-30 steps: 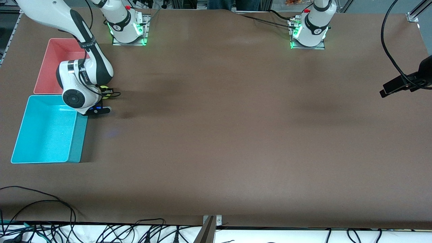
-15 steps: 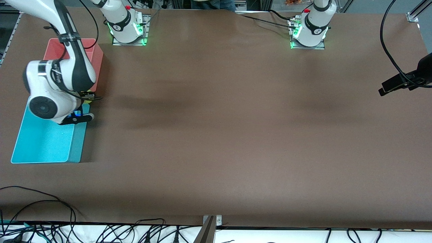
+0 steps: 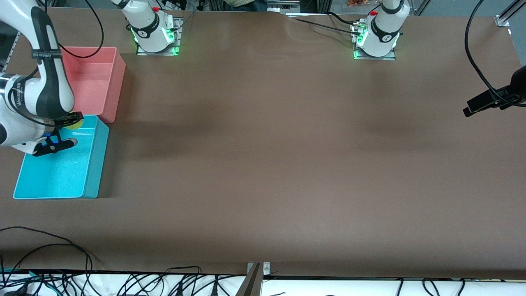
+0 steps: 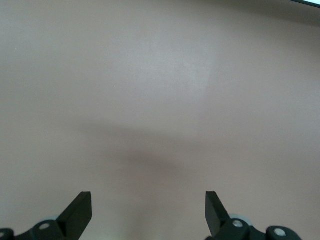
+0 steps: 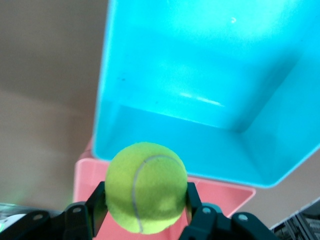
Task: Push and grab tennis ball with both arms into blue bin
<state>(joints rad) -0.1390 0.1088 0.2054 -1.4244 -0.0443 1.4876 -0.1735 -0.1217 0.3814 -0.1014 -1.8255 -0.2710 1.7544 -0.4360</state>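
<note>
The only lettering in view is dark print on the right arm (image 3: 28,96): one line runs along the white shell of its wrist section, and another sits on the band higher up the forearm. Both are too small and too skewed to be read with any certainty, so no word or brand can be given. The bases of both arms show small round dark marks, but no letters or numbers can be made out on them. The tennis ball (image 5: 146,187) shows only its curved seam, with no printed maker's name on the side that faces the right wrist camera.
</note>
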